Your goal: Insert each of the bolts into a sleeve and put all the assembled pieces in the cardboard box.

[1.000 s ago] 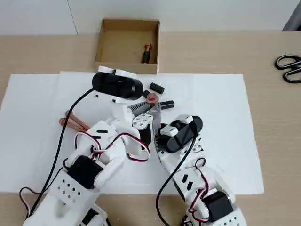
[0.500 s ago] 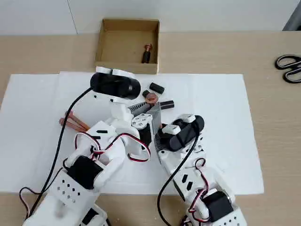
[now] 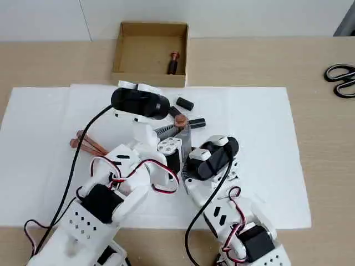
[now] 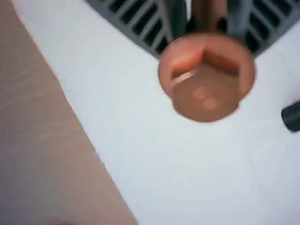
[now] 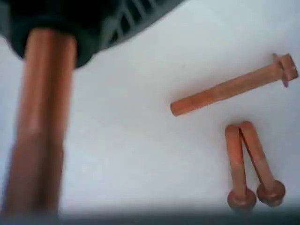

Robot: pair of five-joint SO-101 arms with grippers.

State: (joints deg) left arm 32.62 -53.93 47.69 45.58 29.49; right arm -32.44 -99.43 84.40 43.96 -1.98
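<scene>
— From above, what has shifted?
— The left gripper (image 3: 176,124) has nudged its bolt (image 3: 179,118) toward the right gripper (image 3: 186,137); the box (image 3: 119,61) holds one finished piece (image 3: 172,64)
— Left wrist?
— Its fingers (image 4: 136,23) are closed on the bolt's shank, head clear of them
— Right wrist?
— Seemingly clamped on a black sleeve (image 5: 47,35); only the shank's tip is at its opening, so insertion looks just begun; three spare bolts (image 5: 234,89) lie loose
</scene>
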